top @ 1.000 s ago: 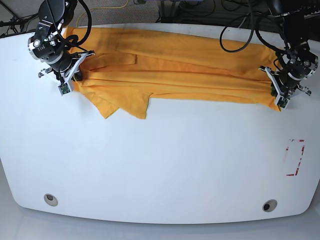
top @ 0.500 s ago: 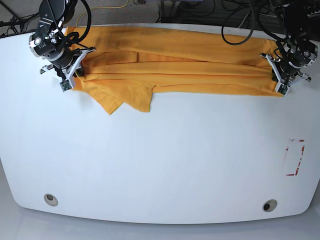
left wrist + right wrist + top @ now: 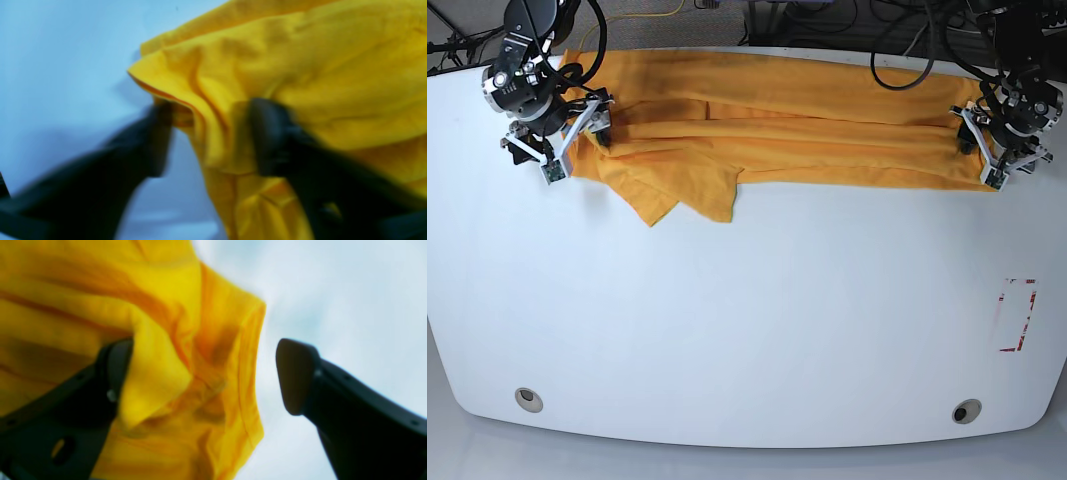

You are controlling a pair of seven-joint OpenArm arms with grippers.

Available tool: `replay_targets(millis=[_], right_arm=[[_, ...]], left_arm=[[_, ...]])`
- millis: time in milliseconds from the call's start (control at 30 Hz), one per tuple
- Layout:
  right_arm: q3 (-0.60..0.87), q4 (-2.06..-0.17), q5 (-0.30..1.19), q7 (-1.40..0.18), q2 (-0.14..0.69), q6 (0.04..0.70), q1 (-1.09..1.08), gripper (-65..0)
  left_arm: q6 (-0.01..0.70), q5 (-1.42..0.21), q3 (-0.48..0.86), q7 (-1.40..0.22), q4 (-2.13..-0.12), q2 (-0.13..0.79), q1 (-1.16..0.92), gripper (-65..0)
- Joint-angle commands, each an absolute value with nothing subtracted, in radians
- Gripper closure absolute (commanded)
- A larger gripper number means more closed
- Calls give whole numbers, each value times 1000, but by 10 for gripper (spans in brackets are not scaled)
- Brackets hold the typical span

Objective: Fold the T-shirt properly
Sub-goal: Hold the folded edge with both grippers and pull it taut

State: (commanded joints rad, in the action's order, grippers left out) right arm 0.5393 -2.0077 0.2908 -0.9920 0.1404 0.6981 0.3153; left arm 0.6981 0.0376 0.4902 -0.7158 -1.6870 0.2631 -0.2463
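The large orange-yellow cotton T-shirt [image 3: 777, 125] is stretching lengthwise between both arms; the left gripper [image 3: 208, 133] and right gripper [image 3: 203, 376] are straddling its end edges, fingers spread, unclamped.

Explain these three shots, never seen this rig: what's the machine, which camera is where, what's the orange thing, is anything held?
It is a robot with two arms over a white table. The wide shot looks down from above; the two close-ups come from cameras on the wrists. The orange thing is a T-shirt, bunched into a long band across the far side. The left gripper is at one end, the right gripper at the other. In both close-ups cloth lies between black fingers that stand apart, so both look open, not clamped. The pictures are blurred.
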Motion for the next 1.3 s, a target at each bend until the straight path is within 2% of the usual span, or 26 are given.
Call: replay_targets(millis=[300, 567, 700, 833, 900, 1100, 1300], right_arm=[[573, -2014, 506, -998, 142, 698, 314, -495], [573, -2009, 510, -995, 127, 698, 315, -480], [570, -1994, 490, -990, 102, 698, 294, -422], [568, -1965, 426, -990, 85, 698, 249, -325], [567, -1949, 395, -990, 79, 698, 237, -303], [567, -1936, 338, -995, 84, 698, 229, -270], [568, -1934, 337, -998, 134, 698, 285, -239]], left_arm=[[698, -102, 498, -750, -1791, 263, -223, -397], [698, -157, 493, -792, -1824, 249, -223, -397], [698, -131, 496, -791, -1808, 202, -222, -397], [698, -62, 496, -791, -1801, 163, -222, -397], [698, -24, 498, -791, -1796, 151, -222, -397], [698, 131, 496, -785, -1692, 139, -217, -396], [698, 154, 498, -751, -1630, 174, -216, -396]])
